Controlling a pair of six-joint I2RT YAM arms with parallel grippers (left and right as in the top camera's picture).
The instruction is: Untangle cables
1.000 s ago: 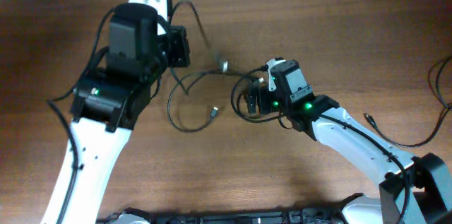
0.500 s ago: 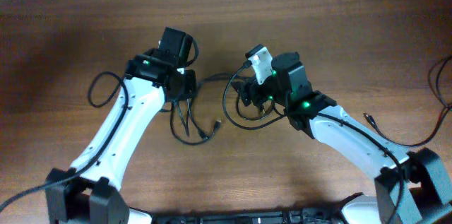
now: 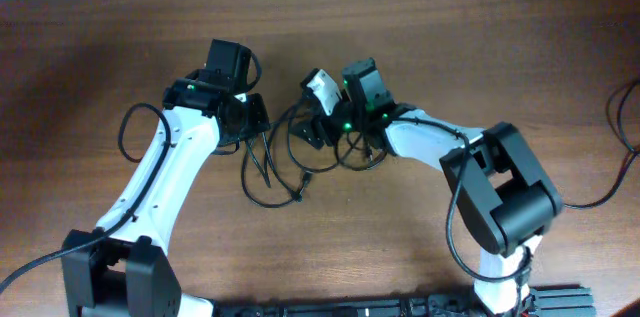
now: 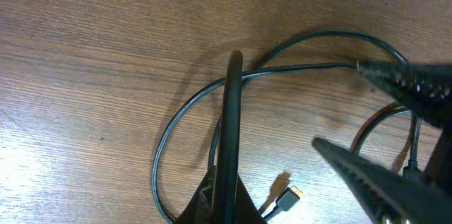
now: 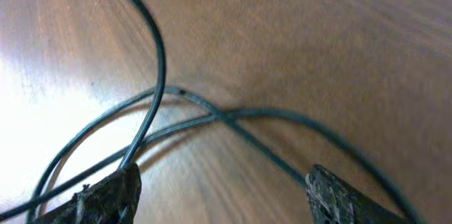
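Thin black cables (image 3: 262,172) lie in overlapping loops on the wooden table between my two grippers, with a small metal-tipped plug (image 3: 298,195) at the lower end. My left gripper (image 3: 255,122) is shut, and a cable (image 4: 296,68) held in it sticks out lengthwise past its tip (image 4: 233,58). The plug (image 4: 288,197) lies just to its right. My right gripper (image 3: 312,135) is open just right of the left one, its fingers (image 4: 395,83) showing in the left wrist view. In the right wrist view it (image 5: 222,174) hangs over crossing cables (image 5: 212,114), and one strand meets its left fingertip.
The table (image 3: 450,17) is dark brown wood. Another thin black cable (image 3: 625,117) curls at the far right edge. The left arm's own wire loops out at the left (image 3: 135,127). The right arm's elbow (image 3: 500,187) stands at the right of the middle.
My left arm has swung from the back left down to the cables. My right gripper has moved left and up, close to the left gripper. The loops are now bunched between them.
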